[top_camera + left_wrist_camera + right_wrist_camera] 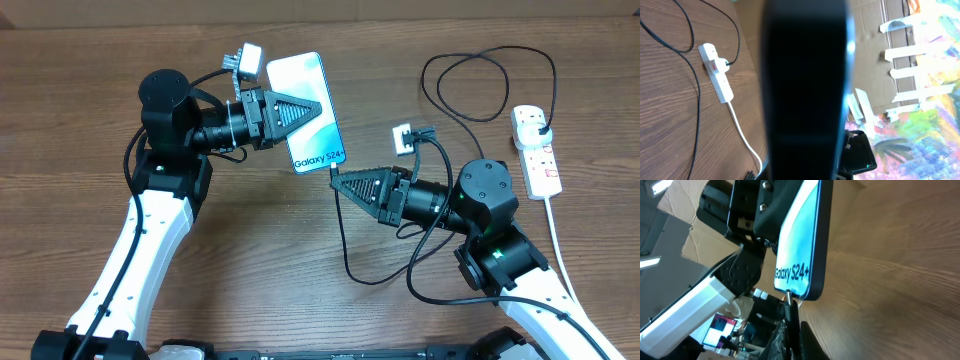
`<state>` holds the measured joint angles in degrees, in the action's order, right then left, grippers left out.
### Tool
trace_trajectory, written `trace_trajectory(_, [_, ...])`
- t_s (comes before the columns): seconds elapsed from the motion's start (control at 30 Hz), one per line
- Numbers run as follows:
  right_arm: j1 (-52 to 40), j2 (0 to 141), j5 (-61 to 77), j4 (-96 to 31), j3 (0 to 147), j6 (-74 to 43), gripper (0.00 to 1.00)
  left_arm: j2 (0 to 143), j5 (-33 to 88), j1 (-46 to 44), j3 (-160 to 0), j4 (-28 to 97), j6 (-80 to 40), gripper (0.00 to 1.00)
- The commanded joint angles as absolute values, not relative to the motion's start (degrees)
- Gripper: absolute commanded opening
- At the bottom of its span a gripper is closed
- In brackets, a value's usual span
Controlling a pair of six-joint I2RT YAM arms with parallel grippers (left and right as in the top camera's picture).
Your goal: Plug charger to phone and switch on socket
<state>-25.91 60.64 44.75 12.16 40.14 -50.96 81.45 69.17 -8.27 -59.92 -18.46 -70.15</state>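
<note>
Left hand (322, 104) clamped on phone (300, 75) | right hand (336, 178) pinching charger (343, 235) tip at phone's bottom edge

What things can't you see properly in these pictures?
- Left wrist view: the phone is a dark blur up close, blocking the middle.
- Overhead view: the socket is too small to tell switched on or off.
- Right wrist view: the charger tip sits at the phone's end; plugged in or not, unclear.

"Galaxy S24+" is read on the lit screen of the phone (318, 140), near its lower edge, in both the overhead and right wrist views. Red markings on the socket (538, 150) are too small to be read.
</note>
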Motion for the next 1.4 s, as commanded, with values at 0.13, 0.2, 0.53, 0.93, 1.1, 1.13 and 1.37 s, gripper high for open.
trace_trajectory(0.13, [-25.45,61.19,45.78,11.51,40.45,-51.18,0.04,80.36,69.12,-9.02,-60.8,-19.18,-70.94,0.05])
trace_trajectory(0.2, [-25.45,61.19,46.35,11.35,40.45,-51.27,0.04,80.36,68.6,-9.02,-60.8,-19.18,-70.91,0.04])
trace_trajectory(0.53, [-25.8,61.21,45.89,11.11,40.45,-53.8,0.04,80.36,68.51,-9.02,-60.8,-19.62,-70.67,0.04])
trace_trajectory(0.93, [-25.8,61.19,49.23,12.08,40.45,-53.8,0.04,80.36,67.48,-9.02,-60.8,-19.59,-68.53,0.04])
trace_trajectory(1.1, [-25.8,61.19,50.04,12.05,40.45,-53.8,0.04,80.36,67.57,-9.04,-60.8,-19.59,-68.55,0.04])
trace_trajectory(1.13, [-25.8,61.19,50.0,12.08,40.45,-53.8,0.04,80.36,67.79,-9.04,-60.8,-19.57,-68.55,0.04])
trace_trajectory(1.37, [-25.8,61.21,49.58,12.1,40.45,-53.8,0.04,80.36,68.95,-9.78,-60.8,-19.57,-68.55,0.04])
